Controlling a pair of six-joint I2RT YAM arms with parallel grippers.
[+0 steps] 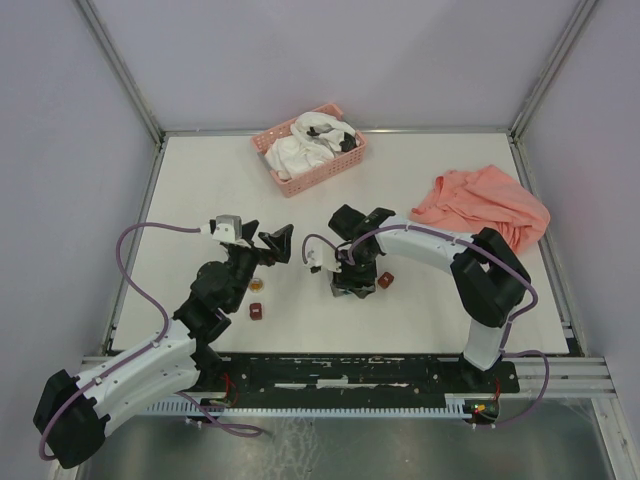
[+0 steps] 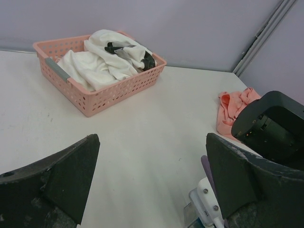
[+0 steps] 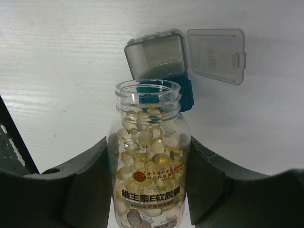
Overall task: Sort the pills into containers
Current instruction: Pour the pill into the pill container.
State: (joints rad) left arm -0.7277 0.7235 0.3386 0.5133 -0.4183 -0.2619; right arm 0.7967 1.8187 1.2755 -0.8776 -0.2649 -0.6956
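In the right wrist view my right gripper [image 3: 149, 159] is shut on a clear jar [image 3: 149, 142], gripping its sides. The jar has no cap, and yellowish pills [image 3: 156, 156] fill it up to the neck. Just beyond the jar's mouth lies a teal container [image 3: 187, 95] with its clear lid [image 3: 216, 54] flipped open. In the top view the right gripper [image 1: 350, 272] hangs over mid-table and hides the jar. One dark red container [image 1: 385, 281] sits beside it, another [image 1: 257, 311] nearer the left arm. My left gripper [image 1: 266, 238] is raised, open and holds nothing.
A pink slatted basket [image 1: 308, 148] of white cloth stands at the back. A pink cloth [image 1: 485, 205] lies crumpled at the right. A small amber object [image 1: 256, 285] rests below the left gripper. In the left wrist view the right arm [image 2: 275, 128] is close on the right.
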